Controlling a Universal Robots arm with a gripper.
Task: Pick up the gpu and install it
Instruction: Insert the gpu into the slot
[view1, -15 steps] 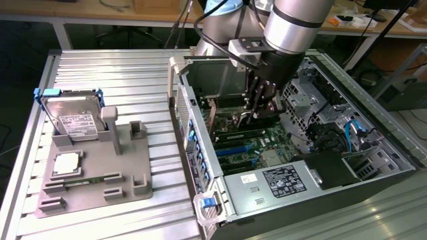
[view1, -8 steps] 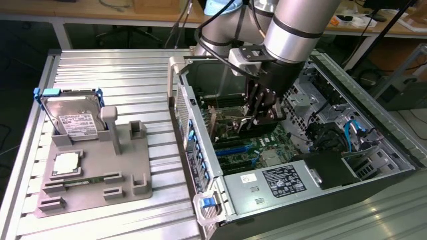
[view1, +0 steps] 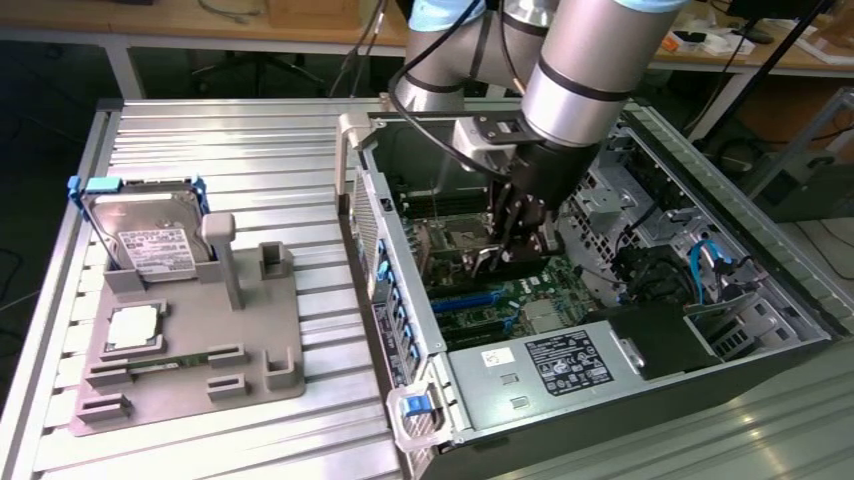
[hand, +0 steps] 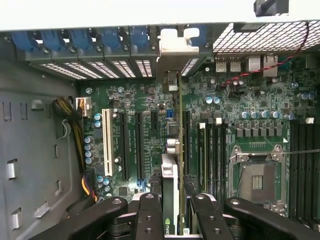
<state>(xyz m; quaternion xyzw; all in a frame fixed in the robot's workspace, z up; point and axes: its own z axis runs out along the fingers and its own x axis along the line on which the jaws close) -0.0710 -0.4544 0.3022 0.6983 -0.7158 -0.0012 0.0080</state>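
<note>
A ribbed metal worktop (view1: 200, 130) carries an open computer case (view1: 747, 370) at the exterior view's right and a grey fixture (view1: 187, 350) holding a hard drive (view1: 144, 235) at its left. The arm reaches down into the case, with the gripper (hand: 172, 200) low over the motherboard (hand: 250, 125). The jaws are pinching the gpu (hand: 171, 172), which stands edge-on between them, its silver bracket end toward the rear slot openings (hand: 120, 67).

Judged from the wrist view, the card sits over the long expansion slot (hand: 186, 135) beside the CPU socket (hand: 257, 182); whether its contact edge has entered the slot cannot be told. For a good insertion, keep the card upright and parallel to the slot, bracket lined up with the open rear cutout, and press evenly along its length.

Open room is limited. The case wall and drive cage (view1: 627, 190) lie near the wrist, a cable bundle (hand: 77, 135) runs along one side, and neighbouring slots stand just beside the card.
</note>
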